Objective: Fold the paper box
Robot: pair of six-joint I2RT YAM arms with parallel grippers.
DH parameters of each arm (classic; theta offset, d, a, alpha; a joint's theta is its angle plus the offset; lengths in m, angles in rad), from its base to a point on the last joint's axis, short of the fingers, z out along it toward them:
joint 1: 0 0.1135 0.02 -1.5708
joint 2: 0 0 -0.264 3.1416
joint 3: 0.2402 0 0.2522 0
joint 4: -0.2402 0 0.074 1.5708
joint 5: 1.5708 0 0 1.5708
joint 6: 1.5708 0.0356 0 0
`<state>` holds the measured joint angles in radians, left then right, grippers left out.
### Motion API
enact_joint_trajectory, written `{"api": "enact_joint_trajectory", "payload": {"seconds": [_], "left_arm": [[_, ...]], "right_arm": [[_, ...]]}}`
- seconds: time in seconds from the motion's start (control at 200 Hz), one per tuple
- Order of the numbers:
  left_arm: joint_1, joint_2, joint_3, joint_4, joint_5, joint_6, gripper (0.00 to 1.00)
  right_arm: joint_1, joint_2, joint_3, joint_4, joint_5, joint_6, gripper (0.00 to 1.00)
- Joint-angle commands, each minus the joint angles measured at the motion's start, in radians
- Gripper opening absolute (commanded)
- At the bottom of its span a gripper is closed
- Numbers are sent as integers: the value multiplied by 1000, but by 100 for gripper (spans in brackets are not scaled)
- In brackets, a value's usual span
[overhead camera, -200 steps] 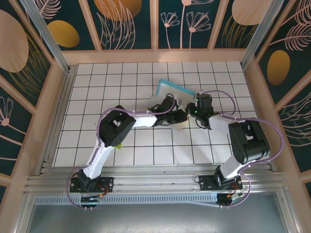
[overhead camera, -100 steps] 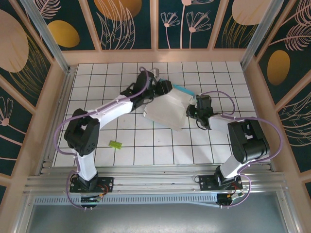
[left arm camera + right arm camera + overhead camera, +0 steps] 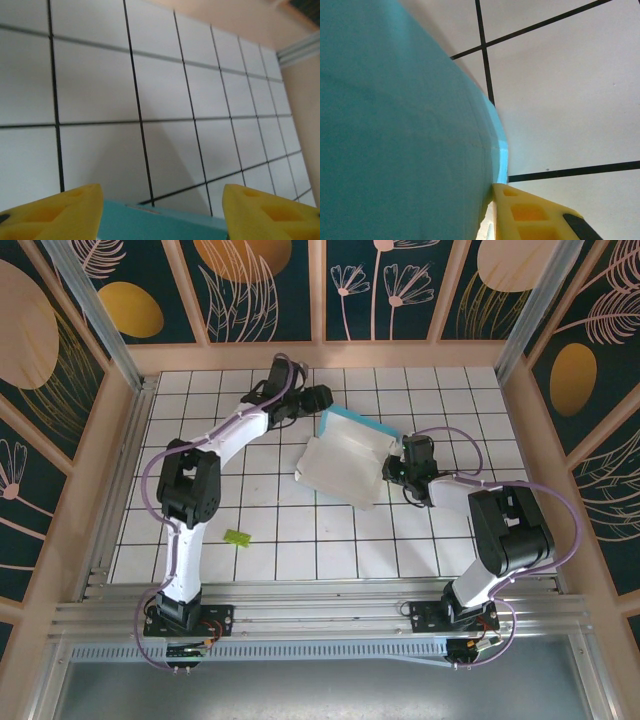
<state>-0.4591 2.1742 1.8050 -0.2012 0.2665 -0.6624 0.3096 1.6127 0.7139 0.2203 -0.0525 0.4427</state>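
The paper box (image 3: 340, 468) lies partly folded mid-table, its white side up and a turquoise flap (image 3: 358, 424) raised along its far edge. My right gripper (image 3: 393, 469) is shut on the box's right edge. In the right wrist view a yellow finger (image 3: 530, 215) presses against the turquoise face (image 3: 395, 130). My left gripper (image 3: 320, 398) hovers just beyond the flap's far-left corner. In the left wrist view its yellow fingertips (image 3: 50, 212) stand wide apart and open, and the turquoise edge (image 3: 165, 222) sits low between them without touching either.
A small lime-green scrap (image 3: 237, 537) lies on the tiles at the near left. The left arm (image 3: 215, 445) stretches over the left half of the white tiled table (image 3: 450, 540). Wooden walls (image 3: 330, 355) ring the table.
The left gripper opened, let go of the box and drew back toward the far left. The box settled white side up. The right gripper stayed put.
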Motion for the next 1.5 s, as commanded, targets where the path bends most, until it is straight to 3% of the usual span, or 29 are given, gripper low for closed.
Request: {"api": "enact_joint_trajectory", "payload": {"seconds": [0.0, 0.29, 0.581, 0.701, 1.111, 1.281, 1.427, 1.492], "left_arm": [[-9, 6, 22, -49, 99, 29, 63], [-9, -19, -74, 46, 161, -28, 52], [-9, -50, -158, 136, 207, -94, 50], [-9, -67, -176, 134, 191, -87, 50], [-9, -57, -163, 121, 172, -82, 50], [-9, -52, -159, 117, 171, -81, 50], [-10, -52, -157, 116, 172, -81, 50], [-9, -53, -157, 116, 174, -78, 50]], "right_arm": [[9, 23, 27, -19, 8, -18, 17], [17, 40, 56, -30, -3, -19, 17], [22, 118, 91, -16, 49, -58, 17], [22, 117, 97, -35, 63, -85, 24], [21, -163, -10, -83, 71, -145, 52], [8, -283, -19, -135, 1, -172, 63], [-74, -407, -23, -154, -23, -288, 66], [-158, -453, -62, -107, -127, -417, 64]]}}
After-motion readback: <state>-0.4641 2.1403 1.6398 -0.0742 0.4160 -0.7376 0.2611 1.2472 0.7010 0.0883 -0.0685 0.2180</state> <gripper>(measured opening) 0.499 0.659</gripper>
